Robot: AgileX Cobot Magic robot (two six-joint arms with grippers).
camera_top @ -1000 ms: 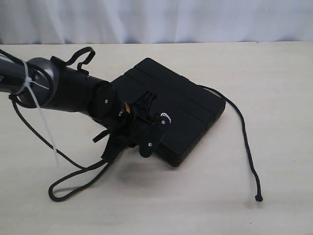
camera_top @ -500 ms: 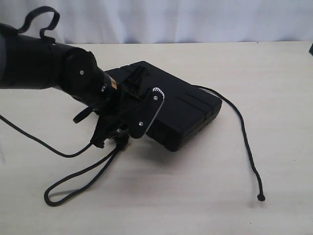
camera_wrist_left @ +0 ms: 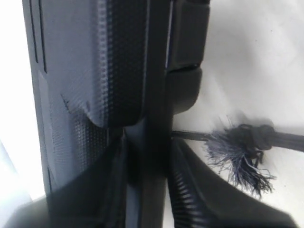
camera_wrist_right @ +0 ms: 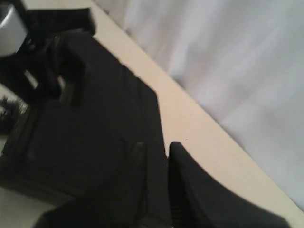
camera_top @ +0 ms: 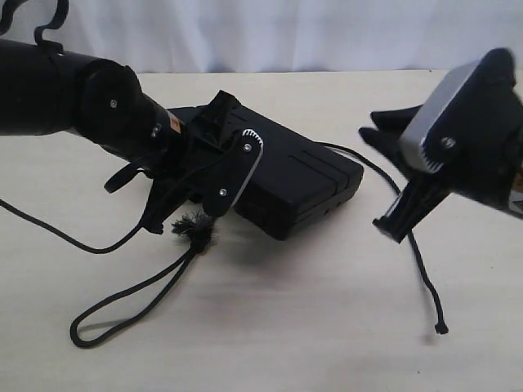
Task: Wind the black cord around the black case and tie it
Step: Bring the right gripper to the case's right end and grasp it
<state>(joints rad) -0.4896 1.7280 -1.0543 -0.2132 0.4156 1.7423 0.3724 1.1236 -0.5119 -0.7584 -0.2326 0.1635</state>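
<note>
Nearest, the cord [camera_top: 131, 298] loops on the table [camera_top: 310, 343]. Its frayed end [camera_top: 194, 229] lies just beside the left gripper [camera_top: 186, 214], which clamps the near edge of the case [camera_top: 302, 175]. The case is closed, its contents hidden. Cord trails from its far side past the right gripper [camera_top: 396, 222], whose fingers sit nearly together, holding nothing.

The pale table [camera_top: 294, 351] carried the black case [camera_top: 306, 175] around its middle; the black cord [camera_top: 73, 331] looped at near left and trailed to near right.
</note>
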